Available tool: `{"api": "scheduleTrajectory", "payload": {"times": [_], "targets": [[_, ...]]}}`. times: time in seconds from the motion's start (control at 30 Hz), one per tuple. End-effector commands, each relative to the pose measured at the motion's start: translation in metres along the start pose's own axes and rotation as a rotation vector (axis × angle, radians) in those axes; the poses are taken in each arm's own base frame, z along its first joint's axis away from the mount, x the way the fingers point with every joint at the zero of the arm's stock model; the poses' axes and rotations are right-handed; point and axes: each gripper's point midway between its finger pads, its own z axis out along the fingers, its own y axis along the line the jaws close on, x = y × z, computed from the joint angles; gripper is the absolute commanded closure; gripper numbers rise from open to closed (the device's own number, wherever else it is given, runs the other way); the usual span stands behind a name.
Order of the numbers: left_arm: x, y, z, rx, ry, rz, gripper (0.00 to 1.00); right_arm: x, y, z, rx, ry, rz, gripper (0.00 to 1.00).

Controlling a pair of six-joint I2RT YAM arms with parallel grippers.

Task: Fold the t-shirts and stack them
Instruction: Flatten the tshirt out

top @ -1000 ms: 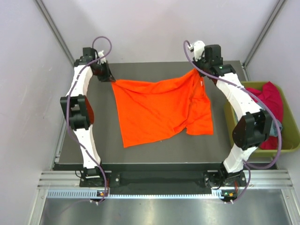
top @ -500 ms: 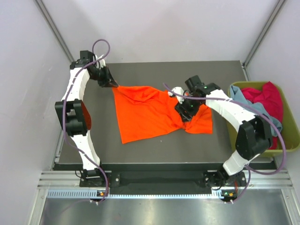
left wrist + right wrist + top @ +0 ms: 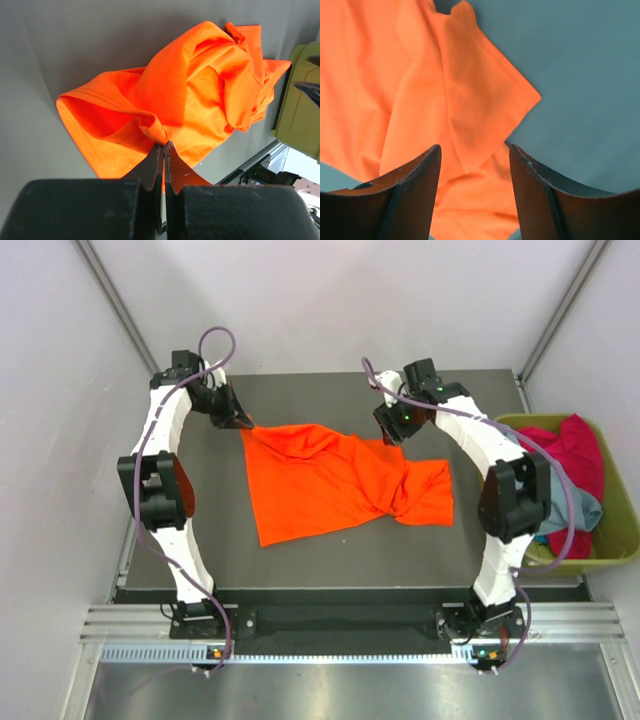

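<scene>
Since a second ago the right gripper (image 3: 392, 426) has let go of the orange t-shirt (image 3: 330, 480) and drawn back toward the far edge; its fingers are parted with nothing between them, hanging over the shirt's far right part. The shirt lies mid-table (image 3: 330, 560), near hem flat, right half twisted into a ridge. A green bin (image 3: 622, 540) off the right edge, partly hidden by the right arm, holds a magenta shirt (image 3: 575, 445) and a grey-blue shirt (image 3: 588, 508). Far left, the left gripper (image 3: 243, 422) is clenched on the orange shirt's corner.

The orange t-shirt (image 3: 420, 75) below the right tool (image 3: 475, 148) runs off the picture's left edge; its pinched corner is out of view, held in the left tool (image 3: 163, 146).
</scene>
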Motion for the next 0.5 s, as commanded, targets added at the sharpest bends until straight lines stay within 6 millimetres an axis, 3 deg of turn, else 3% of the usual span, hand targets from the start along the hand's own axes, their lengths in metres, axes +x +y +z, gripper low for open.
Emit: {"api": "scheduleTrajectory", "payload": {"times": [0.0, 0.1, 0.13, 0.3, 0.47], "targets": [[-0.006, -0.007, -0.009, 0.015, -0.035, 0.040, 1.00, -0.009, -0.014, 0.017, -0.002, -0.027, 0.057, 0.44], [-0.007, -0.004, -0.006, 0.013, -0.037, 0.051, 1.00, -0.008, -0.041, 0.030, 0.019, -0.046, 0.181, 0.47], [-0.008, -0.003, -0.004, 0.011, -0.040, 0.047, 1.00, -0.013, -0.060, 0.028, 0.053, -0.073, 0.237, 0.48], [-0.008, -0.003, -0.001, 0.029, -0.036, 0.047, 1.00, -0.012, -0.102, 0.044, 0.072, -0.087, 0.337, 0.52], [-0.006, 0.006, 0.001, -0.009, -0.032, 0.058, 1.00, -0.006, -0.103, 0.068, 0.018, -0.072, 0.357, 0.54]]}}
